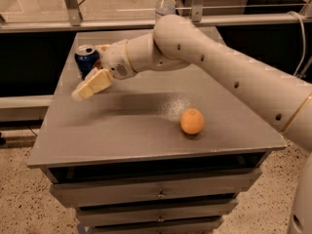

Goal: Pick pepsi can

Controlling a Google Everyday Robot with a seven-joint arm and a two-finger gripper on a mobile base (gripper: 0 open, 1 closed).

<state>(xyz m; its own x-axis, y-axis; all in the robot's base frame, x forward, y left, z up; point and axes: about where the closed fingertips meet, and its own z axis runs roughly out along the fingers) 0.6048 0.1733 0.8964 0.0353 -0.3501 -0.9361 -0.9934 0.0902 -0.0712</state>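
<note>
At the back left of the grey tabletop (122,126) stands the small dark-blue metal pepsi can (86,58), upright. Just in front of it, the cream two-finger gripper (91,85) points down-left; it is fully open. A round orange fruit (192,121) lies well apart.

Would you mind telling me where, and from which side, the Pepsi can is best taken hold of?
Grip the pepsi can across the middle of its round side wall, coming in level from the right. It stands upright near the table's back-left corner, and that side of it is bare. The pincer hangs just in front of it, angled down-left, so it probably needs turning first.
</note>
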